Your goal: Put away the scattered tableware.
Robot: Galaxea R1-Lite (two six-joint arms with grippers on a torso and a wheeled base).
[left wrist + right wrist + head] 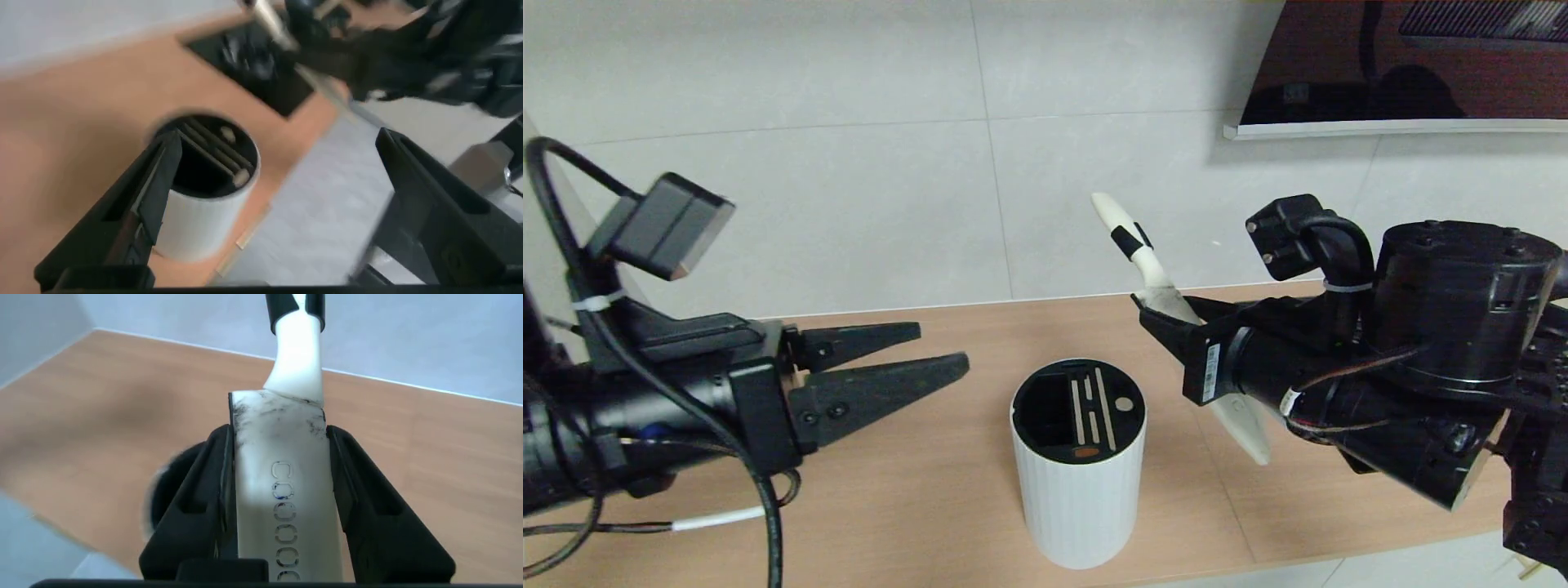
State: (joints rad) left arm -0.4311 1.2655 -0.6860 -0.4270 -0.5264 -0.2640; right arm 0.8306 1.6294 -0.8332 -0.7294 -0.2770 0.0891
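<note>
While the left gripper (943, 345) gapes wide beside the holder (1082, 498), the right gripper (1164, 314) clamps a white knife (1147, 261) bearing small marks.

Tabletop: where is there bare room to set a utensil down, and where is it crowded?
Bare wood lies between the left gripper and the holder, and behind the holder up to the wall. It is crowded right of the holder, where the right gripper holds the knife over the table.

Bright, even light fills the scene. A soft shadow lies on the tiled wall (849, 163) beneath the glossy dark panel (1307, 65), which mirrors dim shapes.
</note>
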